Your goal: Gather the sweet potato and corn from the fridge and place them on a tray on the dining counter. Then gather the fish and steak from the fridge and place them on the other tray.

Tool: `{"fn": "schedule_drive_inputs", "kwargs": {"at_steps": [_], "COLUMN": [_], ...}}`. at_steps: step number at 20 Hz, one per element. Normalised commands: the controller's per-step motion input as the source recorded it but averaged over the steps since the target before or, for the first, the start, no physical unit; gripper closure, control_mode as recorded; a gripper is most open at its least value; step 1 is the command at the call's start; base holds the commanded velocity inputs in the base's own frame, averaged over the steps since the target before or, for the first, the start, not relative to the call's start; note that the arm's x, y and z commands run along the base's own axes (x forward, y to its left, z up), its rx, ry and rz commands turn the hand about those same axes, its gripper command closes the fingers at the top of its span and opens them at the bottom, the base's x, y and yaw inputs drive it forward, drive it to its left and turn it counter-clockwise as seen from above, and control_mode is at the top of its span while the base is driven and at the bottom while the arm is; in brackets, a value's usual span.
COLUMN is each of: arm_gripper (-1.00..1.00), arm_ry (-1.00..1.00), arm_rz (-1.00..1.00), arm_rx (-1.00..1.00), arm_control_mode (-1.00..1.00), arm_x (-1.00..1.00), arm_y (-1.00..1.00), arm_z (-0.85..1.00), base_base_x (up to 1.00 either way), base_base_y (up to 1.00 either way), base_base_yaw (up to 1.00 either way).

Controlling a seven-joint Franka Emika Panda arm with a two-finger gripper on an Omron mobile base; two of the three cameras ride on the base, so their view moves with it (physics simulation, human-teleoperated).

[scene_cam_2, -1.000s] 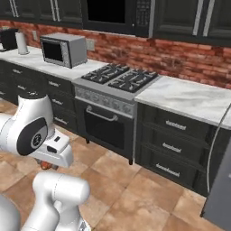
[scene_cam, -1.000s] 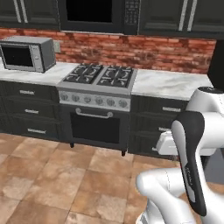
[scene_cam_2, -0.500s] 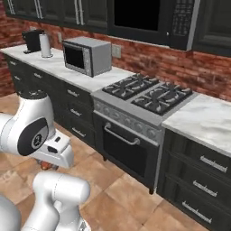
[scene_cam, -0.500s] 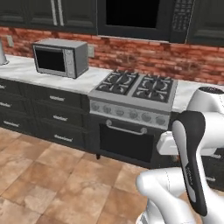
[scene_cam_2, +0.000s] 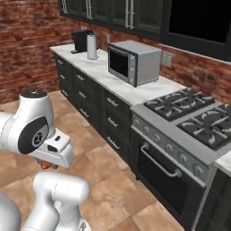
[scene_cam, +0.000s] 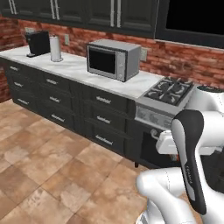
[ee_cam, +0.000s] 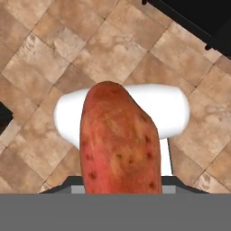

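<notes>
Hand clenched on the sweet potato, held low over the brown tile floor; its fingers show on either side of the potato in the hand view. Behind: white marble bench on dark cabinets, microwave, gas stove, brick wall. A sliver of orange shows under the wrist in the right base view.
</notes>
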Motion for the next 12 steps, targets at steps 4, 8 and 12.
{"fn": "schedule_drive_inputs", "kwargs": {"at_steps": [4,8,12], "arm_gripper": [1.0,1.0,1.0], "arm_ry": [0.0,0.0,0.0], "arm_rz": [0.0,0.0,0.0], "arm_rx": [0.0,0.0,0.0], "arm_control_mode": [1.0,1.0,1.0], "arm_x": [0.0,0.0,0.0], "arm_y": [0.0,0.0,0.0], "arm_z": [0.0,0.0,0.0], "base_base_x": [0.3,0.47,0.59], "base_base_y": [0.5,0.38,0.09], "base_base_yaw": [0.48,0.45,0.42]}}
